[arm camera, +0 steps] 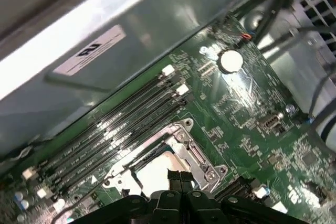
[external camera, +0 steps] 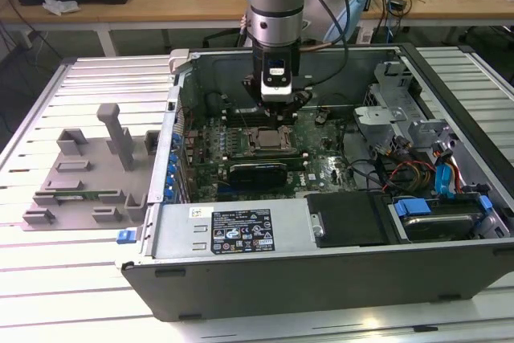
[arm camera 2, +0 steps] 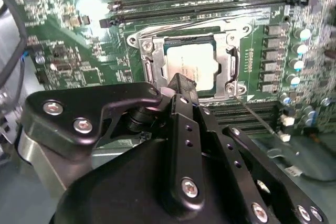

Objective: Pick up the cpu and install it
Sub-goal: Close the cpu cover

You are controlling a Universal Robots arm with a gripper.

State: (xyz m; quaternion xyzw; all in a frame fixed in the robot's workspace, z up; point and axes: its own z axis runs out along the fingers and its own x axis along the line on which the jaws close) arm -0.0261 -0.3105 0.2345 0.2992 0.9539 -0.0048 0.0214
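The cpu (arm camera 2: pixel 190 66) wears a shiny metal top (claw (arm camera 2: pixel 181 83) matt black).

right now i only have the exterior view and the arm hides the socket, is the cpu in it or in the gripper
observer: it's in the socket. in the second wrist view the cpu lies flat inside the socket frame, silver top up.
operator: ok so is the gripper holding anything at all
observer: no. in the first wrist view the gripper is just above the socket with its jaws shut and nothing between them.
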